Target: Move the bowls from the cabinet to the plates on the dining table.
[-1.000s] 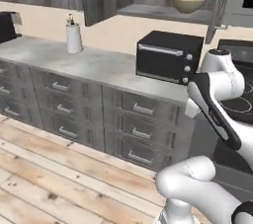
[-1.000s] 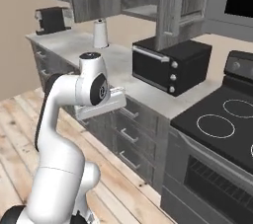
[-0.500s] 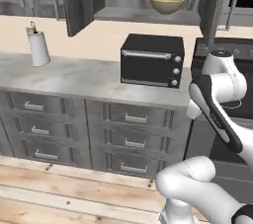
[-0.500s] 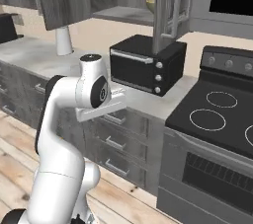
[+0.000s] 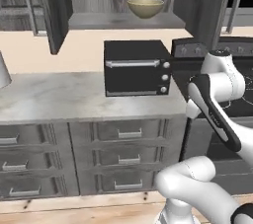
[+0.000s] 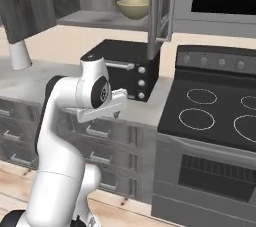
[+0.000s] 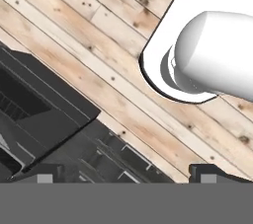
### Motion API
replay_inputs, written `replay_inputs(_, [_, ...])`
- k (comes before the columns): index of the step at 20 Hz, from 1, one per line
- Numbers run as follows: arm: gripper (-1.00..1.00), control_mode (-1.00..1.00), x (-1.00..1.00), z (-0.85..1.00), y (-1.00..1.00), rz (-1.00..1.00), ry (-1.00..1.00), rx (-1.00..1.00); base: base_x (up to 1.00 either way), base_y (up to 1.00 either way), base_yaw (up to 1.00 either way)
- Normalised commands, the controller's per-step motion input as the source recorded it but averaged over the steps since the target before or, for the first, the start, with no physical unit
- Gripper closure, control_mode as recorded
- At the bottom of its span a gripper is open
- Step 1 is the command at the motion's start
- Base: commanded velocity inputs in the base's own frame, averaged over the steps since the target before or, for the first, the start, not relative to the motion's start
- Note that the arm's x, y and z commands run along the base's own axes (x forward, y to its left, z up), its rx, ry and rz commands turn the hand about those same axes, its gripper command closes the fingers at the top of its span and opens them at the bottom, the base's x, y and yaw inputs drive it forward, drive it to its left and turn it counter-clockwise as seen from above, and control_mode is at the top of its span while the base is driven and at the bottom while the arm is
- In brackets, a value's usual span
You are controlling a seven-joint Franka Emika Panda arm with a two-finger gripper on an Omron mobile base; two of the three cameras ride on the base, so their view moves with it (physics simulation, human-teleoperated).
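A: Starting from the left, what stood on the desk (image 5: 74,100)?

B: At the far left edge there was a pale cone-shaped object (image 5: 2,72); I couldn't tell what it was. The marble top ran rightward from it, with grey drawer units (image 5: 94,156) under it.

A: And above?

B: The cabinet (image 5: 126,20) hung over the desk with both doors swung open, the left door (image 5: 53,8) edge-on and its bar handle (image 5: 30,3) beside it. One bowl (image 5: 146,7) sat upright on the bottom shelf, a little right of the shelf's middle, tan with a darker rim. From the right base camera the same bowl (image 6: 133,8) sat just left of the right door's edge.

A: Below the bowl?

B: A black toaster oven (image 5: 137,67) stood on the desk, almost directly beneath it. Right of that was the stove (image 6: 215,121) with ring burners.

A: Where was the gripper (image 7: 126,174)?

B: Low, well apart from the bowl. The hand camera looked down at the wooden floor (image 7: 99,60) and dark drawer fronts (image 7: 44,129). The two fingertips (image 7: 44,174) stood far apart at the bottom of that view, so the jaws were spread wide with nothing between them.
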Motion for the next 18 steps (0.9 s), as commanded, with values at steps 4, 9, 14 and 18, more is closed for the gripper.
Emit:
replay_inputs(4, [-1.0, 1.0, 0.0, 0.0, 0.0, 0.0, 0.0, 0.0, 0.5, 0.43, -0.44])
replay_inputs(9, [-1.0, 1.0, 0.0, 0.0, 0.0, 0.0, 0.0, 0.0, 0.51, 0.42, -0.32])
replay_inputs(14, [-1.0, 1.0, 0.0, 0.0, 0.0, 0.0, 0.0, 0.0, 0.33, 0.56, -0.22])
replay_inputs(18, [-1.0, 1.0, 0.0, 0.0, 0.0, 0.0, 0.0, 0.0, 0.17, 0.71, -0.18])
